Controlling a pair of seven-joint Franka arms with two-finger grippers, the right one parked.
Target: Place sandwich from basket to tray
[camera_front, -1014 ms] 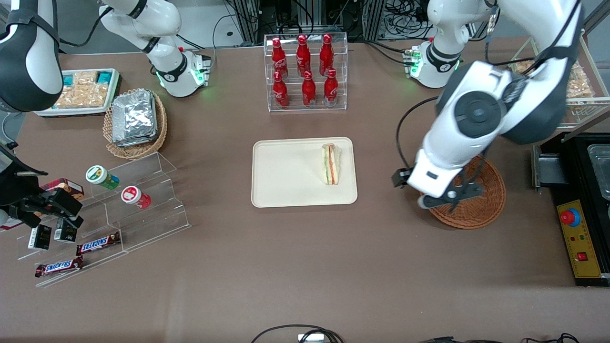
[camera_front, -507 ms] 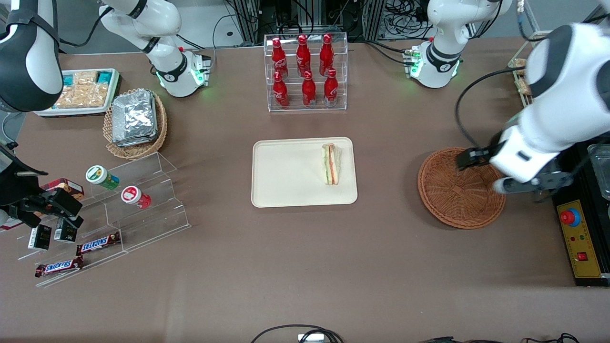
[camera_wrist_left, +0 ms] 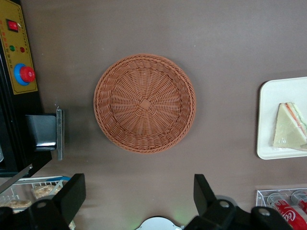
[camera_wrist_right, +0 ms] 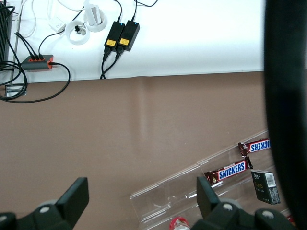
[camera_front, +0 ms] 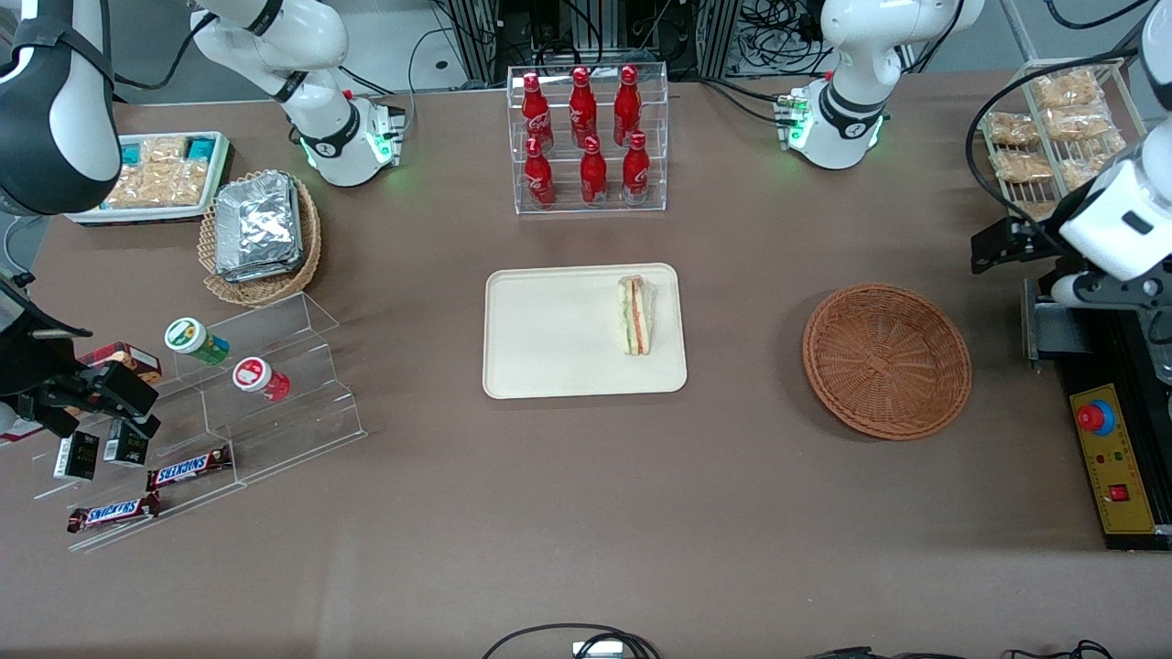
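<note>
Lying on the tray (camera_front: 549, 339), the wrapped sandwich (camera_front: 637, 314) looks soft, light; hold its bread faces. Gripper (camera_wrist_left: 139, 199) above basket (camera_wrist_left: 144, 103), jaws spread, empty.

Robot lab: arm bases (camera_front: 829, 119), cabling (camera_front: 778, 27).
</note>
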